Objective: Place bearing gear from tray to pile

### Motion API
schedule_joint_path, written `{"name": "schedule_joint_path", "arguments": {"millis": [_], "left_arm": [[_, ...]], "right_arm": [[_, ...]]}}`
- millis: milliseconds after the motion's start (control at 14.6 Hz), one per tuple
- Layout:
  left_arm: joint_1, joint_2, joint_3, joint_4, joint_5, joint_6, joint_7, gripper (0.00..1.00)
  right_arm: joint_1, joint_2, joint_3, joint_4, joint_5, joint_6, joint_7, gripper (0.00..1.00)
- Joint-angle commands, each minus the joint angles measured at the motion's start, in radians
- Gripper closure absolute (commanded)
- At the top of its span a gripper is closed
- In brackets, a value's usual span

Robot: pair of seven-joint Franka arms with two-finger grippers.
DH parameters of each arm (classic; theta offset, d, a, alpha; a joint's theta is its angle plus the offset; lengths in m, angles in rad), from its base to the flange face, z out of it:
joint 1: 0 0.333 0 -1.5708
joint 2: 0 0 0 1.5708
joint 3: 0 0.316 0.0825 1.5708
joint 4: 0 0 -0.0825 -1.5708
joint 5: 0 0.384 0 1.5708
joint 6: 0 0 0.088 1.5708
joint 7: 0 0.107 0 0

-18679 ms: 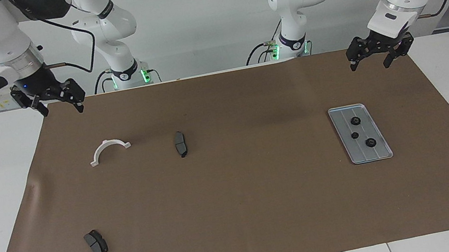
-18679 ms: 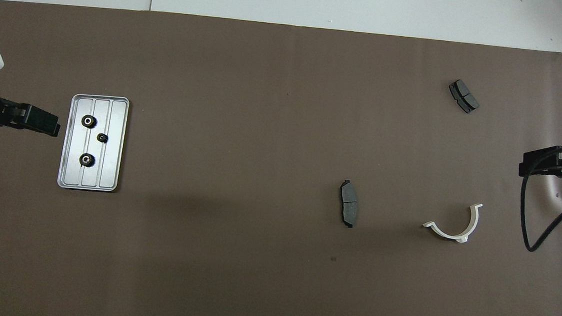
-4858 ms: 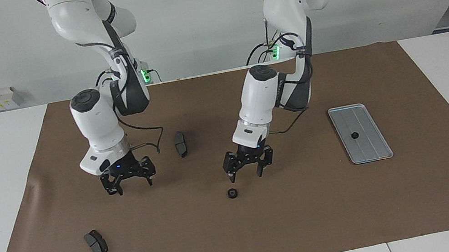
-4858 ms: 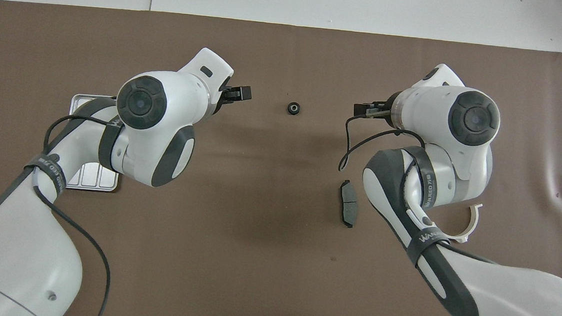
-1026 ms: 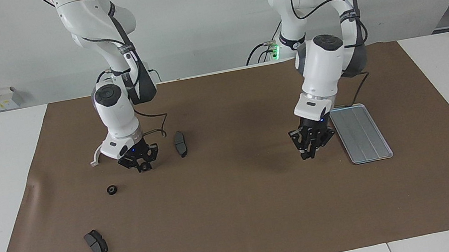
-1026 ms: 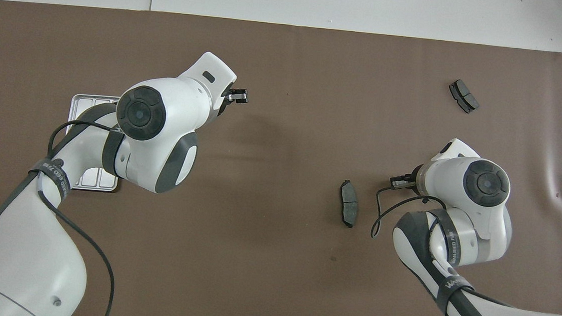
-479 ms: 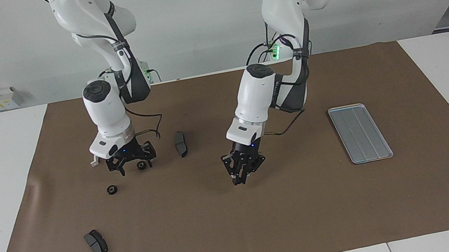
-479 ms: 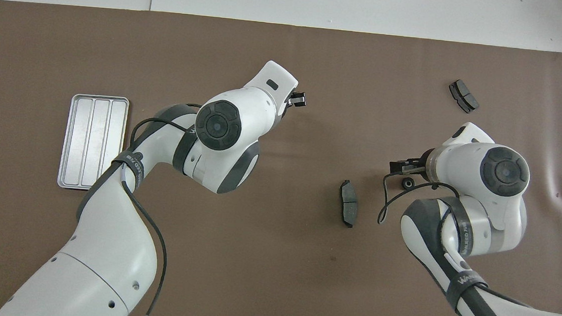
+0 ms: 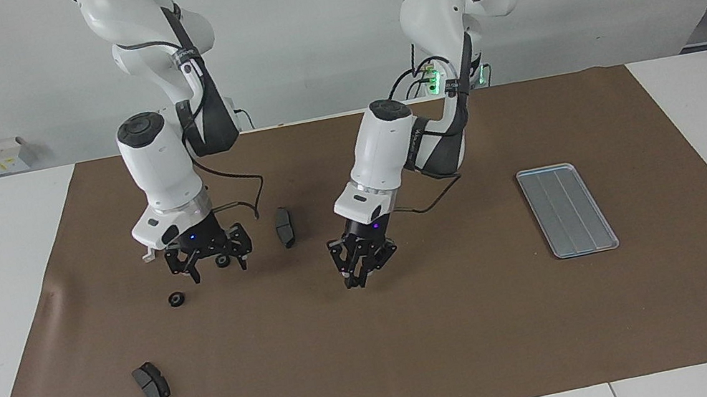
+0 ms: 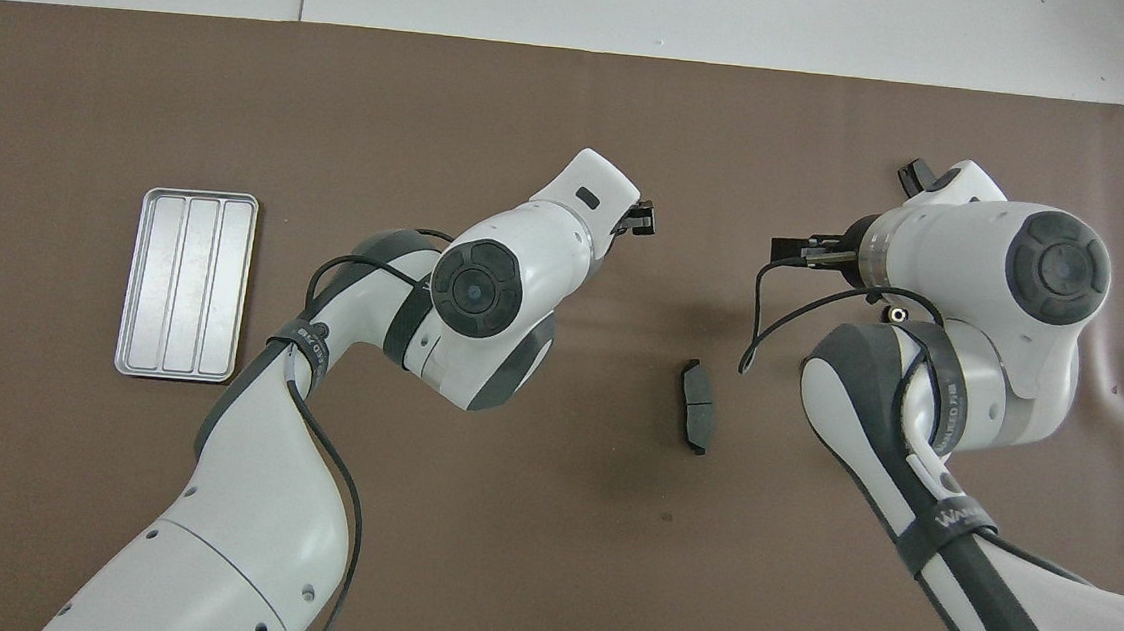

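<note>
Since the earlier frame, the left gripper has swung from the tray toward mid-counter; whether its jaws pinch a gear cannot be told. The right gripper, jaws spread, hangs over one gear, near another gear. Any release should probably come low, so nothing rolls.

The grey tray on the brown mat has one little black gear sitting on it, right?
Not quite. The tray does lie on the brown mat, but there is no gear on it. Its grooves are bare, as the overhead view shows.
</note>
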Motion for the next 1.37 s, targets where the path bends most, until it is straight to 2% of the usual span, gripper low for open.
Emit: {"name": "schedule_joint_path", "arguments": {"millis": [0, 205, 342, 411, 616, 753, 889, 1163, 1300], "left_arm": [[-0.012, 0.004, 0.015, -0.001, -0.018, 0.017, 0.005, 0.0], [0.008, -0.018, 0.018, -0.036, -0.018, -0.079, 0.005, 0.0], [0.04, -0.068, 0.021, -0.077, -0.018, -0.188, 0.015, 0.0], [0.052, -0.109, 0.026, -0.114, -0.016, -0.236, 0.032, 0.0], [0.135, -0.249, 0.025, -0.264, -0.016, -0.271, 0.176, 0.0], [0.189, -0.33, 0.026, -0.321, -0.016, -0.349, 0.25, 0.0], [0.255, -0.387, 0.025, -0.325, -0.016, -0.489, 0.372, 0.0], [0.364, -0.484, 0.026, -0.314, -0.016, -0.699, 0.537, 0.0], [0.417, -0.539, 0.028, -0.311, -0.016, -0.761, 0.598, 0.0]], "right_arm": [[-0.002, 0.103, 0.007, 0.142, 0.045, -0.019, 0.02, 0.0], [0.015, 0.196, 0.025, 0.277, 0.058, -0.033, 0.049, 0.0], [0.053, 0.264, 0.027, 0.358, 0.06, -0.051, 0.079, 0.0], [0.082, 0.299, 0.027, 0.39, 0.046, -0.05, 0.096, 0.0], [0.175, 0.394, 0.024, 0.446, 0.031, -0.036, 0.135, 0.0], [0.222, 0.43, 0.025, 0.466, -0.035, -0.022, 0.185, 0.0], [0.275, 0.456, 0.025, 0.466, -0.104, 0.022, 0.217, 0.0], [0.274, 0.456, 0.025, 0.444, -0.138, 0.035, 0.205, 0.0], [0.282, 0.456, 0.025, 0.437, -0.155, 0.027, 0.205, 0.31]]}}
